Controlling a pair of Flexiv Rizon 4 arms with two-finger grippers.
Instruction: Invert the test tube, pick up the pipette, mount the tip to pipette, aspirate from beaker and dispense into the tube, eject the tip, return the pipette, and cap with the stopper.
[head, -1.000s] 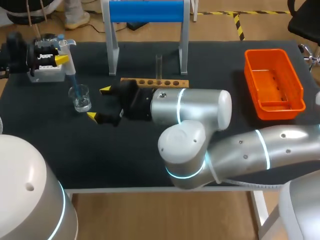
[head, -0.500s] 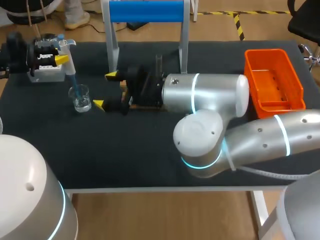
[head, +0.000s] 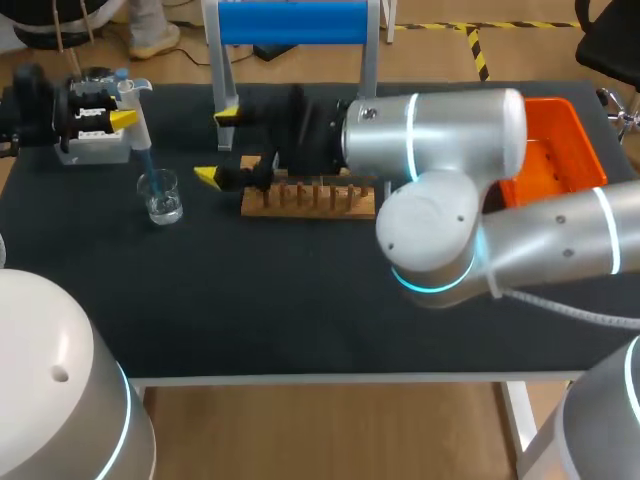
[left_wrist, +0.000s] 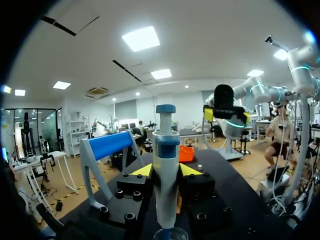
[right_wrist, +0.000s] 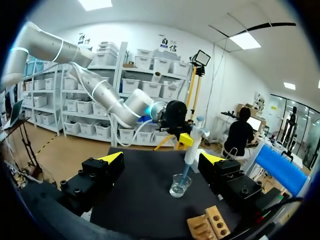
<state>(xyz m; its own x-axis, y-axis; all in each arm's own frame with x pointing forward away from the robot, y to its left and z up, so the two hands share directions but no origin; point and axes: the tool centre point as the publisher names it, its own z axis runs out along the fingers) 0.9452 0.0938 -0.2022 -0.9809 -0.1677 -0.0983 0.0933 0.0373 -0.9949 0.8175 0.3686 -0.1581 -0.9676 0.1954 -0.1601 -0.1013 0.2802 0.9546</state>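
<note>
- Nearest me, one small clear glass beaker (head: 161, 197) stands on the black table (head: 250, 300). One light wooden tube rack (head: 310, 198) lies well to its right, long axis across the table. I can't count its holes.
- My right gripper (head: 216, 146) hangs over the rack's left end, fingers spread wide and holding nothing. It points toward the beaker.
- I can't find the test tube. If it stands in the rack, my right arm hides it.
- Further back, my left gripper (left_wrist: 165, 170) is clamped on the one white-and-blue pipette (right_wrist: 191, 147). Its long axis is upright and its blue tip reaches down into the beaker, so I judge drawing up liquid is the left arm's job.
- One orange plastic tray (head: 575, 140) sits at far right.
- One blue-barred stand (head: 290, 20) is farthest back.
</note>
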